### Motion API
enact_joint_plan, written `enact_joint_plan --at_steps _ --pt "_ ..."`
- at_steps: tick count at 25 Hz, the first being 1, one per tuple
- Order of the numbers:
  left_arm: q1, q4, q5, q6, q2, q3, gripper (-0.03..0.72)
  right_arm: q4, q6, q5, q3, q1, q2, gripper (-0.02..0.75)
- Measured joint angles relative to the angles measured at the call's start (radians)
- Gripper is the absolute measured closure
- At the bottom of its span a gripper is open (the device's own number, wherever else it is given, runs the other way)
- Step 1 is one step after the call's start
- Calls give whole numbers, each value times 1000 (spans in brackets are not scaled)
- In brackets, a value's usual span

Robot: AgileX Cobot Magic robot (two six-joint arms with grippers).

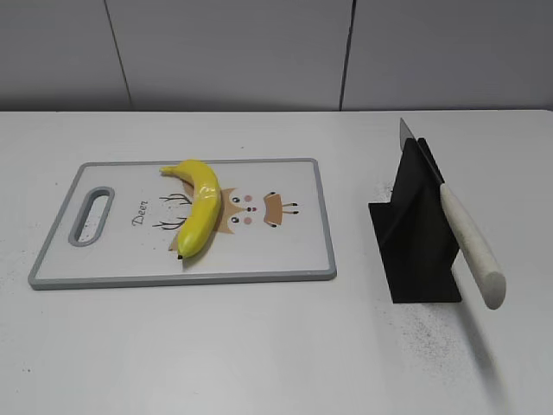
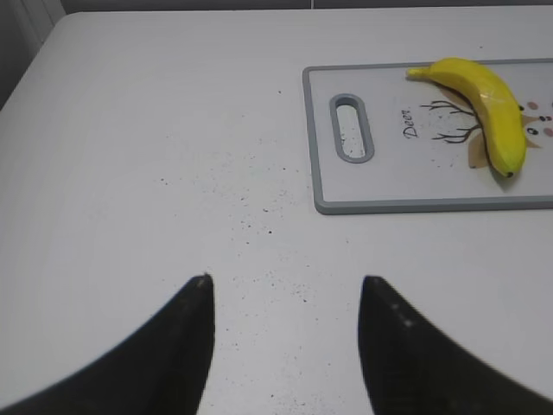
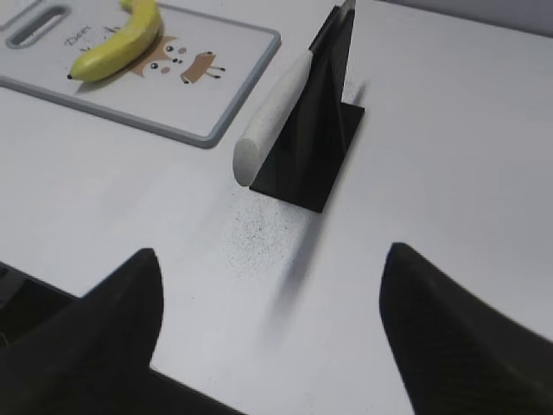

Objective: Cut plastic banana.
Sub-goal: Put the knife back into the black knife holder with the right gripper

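A: Item one?
B: Plastic banana [image 1: 198, 207], yellow, curved, lying across the deer print on the cutting board [image 1: 285, 259], centre-left of the exterior frame (dark tip at the lower end).
A: Item two?
B: Knife [image 1: 462, 229], pale handle, slotted at a slant into a black stand [image 1: 415, 242], right of the board, apart from it.
A: Grippers?
B: Left gripper [image 2: 285, 298], bottom of its wrist frame, fingers spread wide, holding nothing, over bare table [image 2: 155, 156]. Right gripper [image 3: 272, 285], likewise parted wide and empty, below the knife handle in its frame.
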Motion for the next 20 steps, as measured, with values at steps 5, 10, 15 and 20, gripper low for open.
enact_joint_plan --at_steps 5,10,15,20 --pt "0 -1 0 0 0 0 187 4 0 1 2 0 -11 148" --pt "0 -1 0 0 0 0 193 5 0 1 2 0 -11 148" --pt "0 -2 0 0 0 0 208 5 0 1 2 2 -12 148" --pt "0 -3 0 0 0 0 210 5 0 1 2 2 -12 148"
